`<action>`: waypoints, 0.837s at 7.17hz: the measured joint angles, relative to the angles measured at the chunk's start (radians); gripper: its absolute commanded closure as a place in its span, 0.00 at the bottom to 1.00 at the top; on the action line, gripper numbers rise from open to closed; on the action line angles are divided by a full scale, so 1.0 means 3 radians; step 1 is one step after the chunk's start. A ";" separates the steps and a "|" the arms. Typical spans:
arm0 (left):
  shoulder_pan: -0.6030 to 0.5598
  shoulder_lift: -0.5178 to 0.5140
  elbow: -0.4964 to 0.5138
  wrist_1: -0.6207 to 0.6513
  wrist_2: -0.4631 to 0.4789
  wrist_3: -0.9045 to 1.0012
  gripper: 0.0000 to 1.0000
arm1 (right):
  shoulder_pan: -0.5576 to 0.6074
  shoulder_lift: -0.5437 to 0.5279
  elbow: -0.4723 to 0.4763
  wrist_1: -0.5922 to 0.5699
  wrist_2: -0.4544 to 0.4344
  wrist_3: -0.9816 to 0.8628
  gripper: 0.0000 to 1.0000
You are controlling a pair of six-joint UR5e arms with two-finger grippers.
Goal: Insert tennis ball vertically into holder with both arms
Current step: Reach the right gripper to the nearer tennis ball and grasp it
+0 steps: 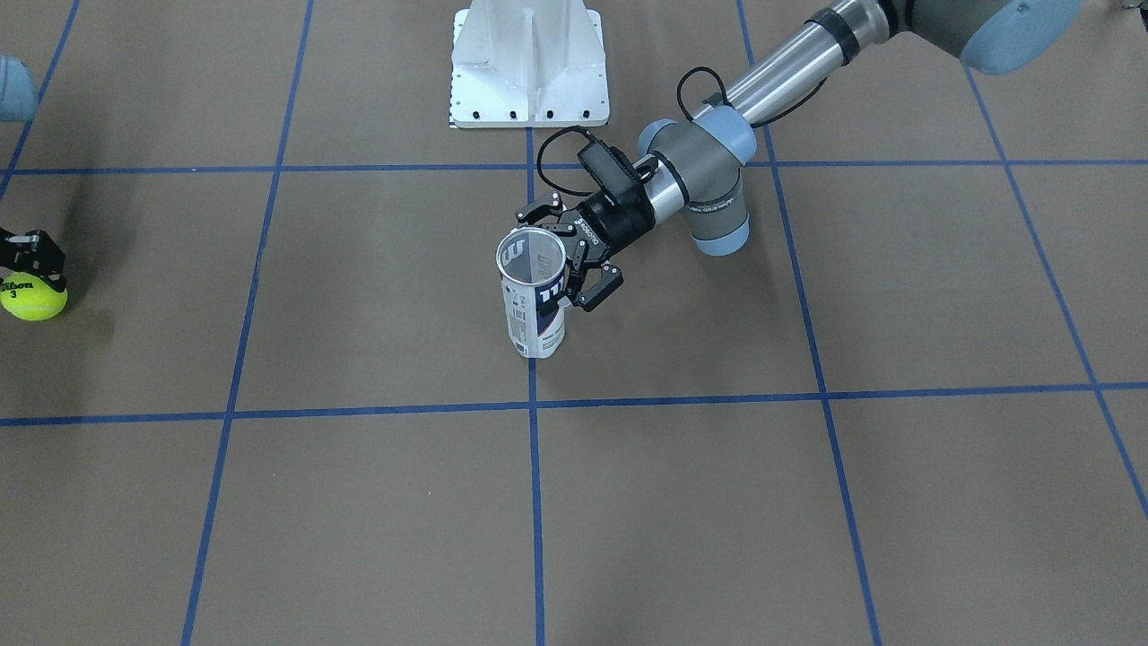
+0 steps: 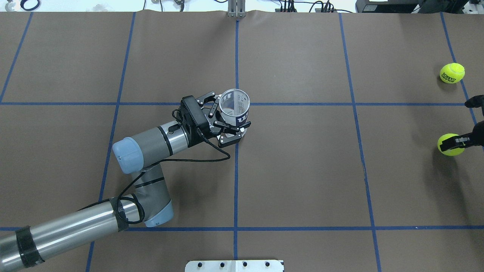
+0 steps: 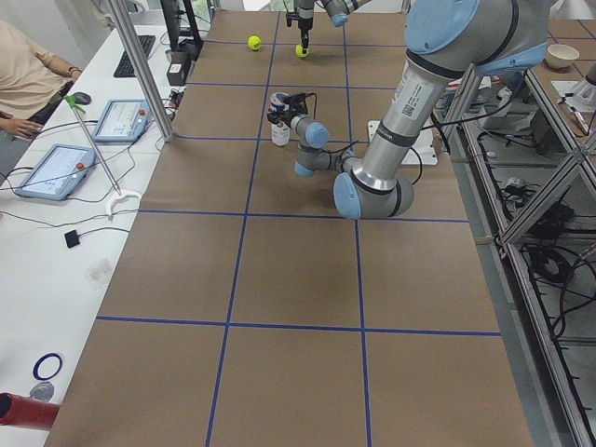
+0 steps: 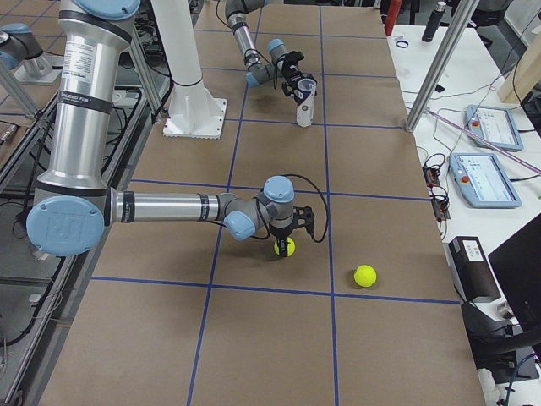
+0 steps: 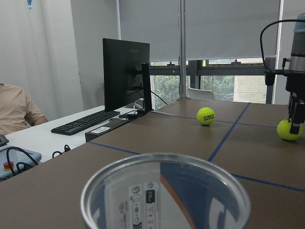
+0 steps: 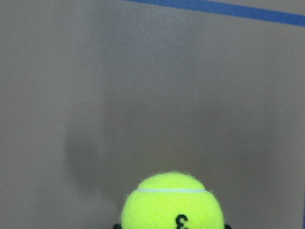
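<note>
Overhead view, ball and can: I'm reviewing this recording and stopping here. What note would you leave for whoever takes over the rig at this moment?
Left tool: open around the can, which stands upright and empty, mouth up, near the middle of the table.
Right tool: shut on the ball printed "3", at the robot's right end of the table. The ball looks to be at table level; I cannot tell if it is lifted.
A second ball lies free nearby.
Done: the grasp on the ball.
Left: carry the ball over the can's mouth and lower it straight in while the left tool steadies the can.
</note>
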 measured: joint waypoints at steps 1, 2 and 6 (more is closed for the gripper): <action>0.0000 0.0007 0.0002 -0.0001 -0.0001 0.0000 0.01 | 0.0054 0.0134 0.0160 -0.0275 0.0090 0.0005 1.00; 0.0000 0.0010 0.0004 -0.0002 -0.0001 0.0000 0.01 | 0.0103 0.0354 0.0380 -0.0747 0.0161 0.0008 1.00; 0.0017 -0.0012 0.0005 0.0011 -0.0001 0.0002 0.01 | 0.0093 0.1553 0.0814 -0.2303 0.0344 0.0418 1.00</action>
